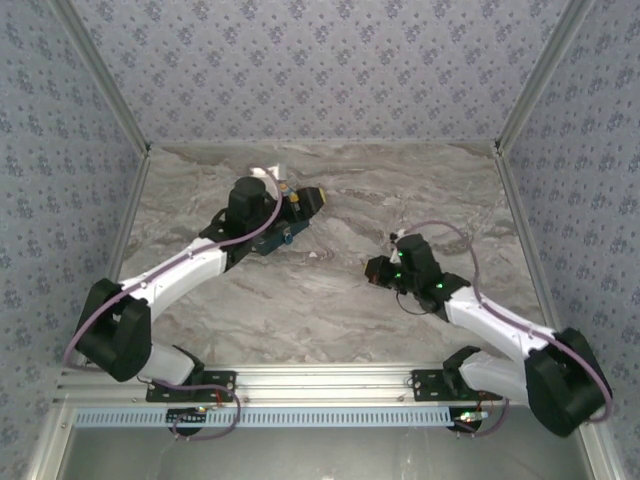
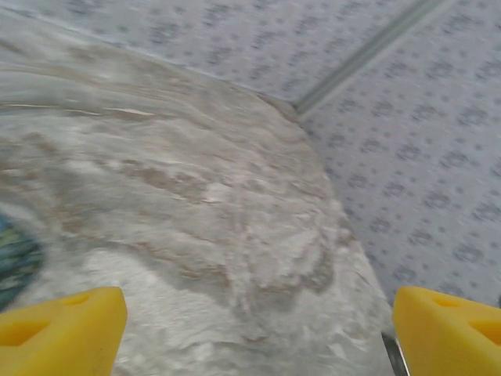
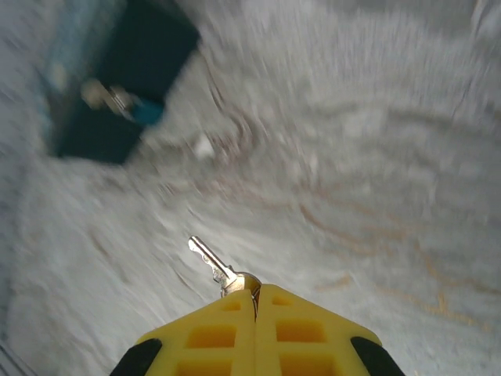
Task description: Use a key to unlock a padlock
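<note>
Key [image 3: 210, 262] pinched tight in my right hand [image 3: 254, 296], blade fwd, well apart from padlock [image 3: 147, 112] on the box [image 3: 117, 86]. Left hand [image 2: 252, 329] spread apart, empty. Pickup done; insert & turn remain, I reckon

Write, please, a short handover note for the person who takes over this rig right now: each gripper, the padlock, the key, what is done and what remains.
Left gripper: open, holding nothing, above the table beside the box.
Right gripper: shut on the key, with the blade sticking out ahead toward the box.
Padlock: at the box's face, well apart from the key. The view is too blurred to tell whether the shackle is closed.
Done: the key is in grip.
Left: bring the key to the padlock, insert it and turn it. The left gripper will probably have to take the key from the right one.
</note>
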Controlling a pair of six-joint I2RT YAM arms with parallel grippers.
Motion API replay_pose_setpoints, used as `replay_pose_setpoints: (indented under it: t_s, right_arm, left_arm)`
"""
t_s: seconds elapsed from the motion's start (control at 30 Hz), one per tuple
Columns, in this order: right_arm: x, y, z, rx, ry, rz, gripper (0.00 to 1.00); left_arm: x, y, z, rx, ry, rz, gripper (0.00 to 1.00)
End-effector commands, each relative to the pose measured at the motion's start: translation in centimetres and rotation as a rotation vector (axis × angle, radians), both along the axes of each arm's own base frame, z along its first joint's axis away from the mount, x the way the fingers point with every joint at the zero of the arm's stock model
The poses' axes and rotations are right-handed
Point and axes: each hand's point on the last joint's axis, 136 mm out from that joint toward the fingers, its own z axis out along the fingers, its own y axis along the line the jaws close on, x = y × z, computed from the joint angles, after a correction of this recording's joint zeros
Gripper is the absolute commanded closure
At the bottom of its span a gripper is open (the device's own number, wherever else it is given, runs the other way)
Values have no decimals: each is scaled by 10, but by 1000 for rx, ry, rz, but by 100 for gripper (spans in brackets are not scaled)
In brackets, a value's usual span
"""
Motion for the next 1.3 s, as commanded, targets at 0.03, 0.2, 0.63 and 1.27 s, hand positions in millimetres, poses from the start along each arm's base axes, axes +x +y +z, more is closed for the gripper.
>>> replay_pose_setpoints:
  t_s: [0.03,0.2,0.63,1.27]
  right_arm:
    - [15,-7,69,188,-210,-70,100]
    - [10,-20,94,215,-282,-106,100]
    - [11,-25,92,252,-271,-156,100]
    - [16,-27,99,260,-277,-183,100]
  left_arm:
    - [-18,-46,29,-67,-46,-181,15]
    - [-36,-90,32,-95,-49,-309,20]
    - [-65,-135,18,-94,-16,-453,40]
    - [-72,-152,2,-109,54,-524,72]
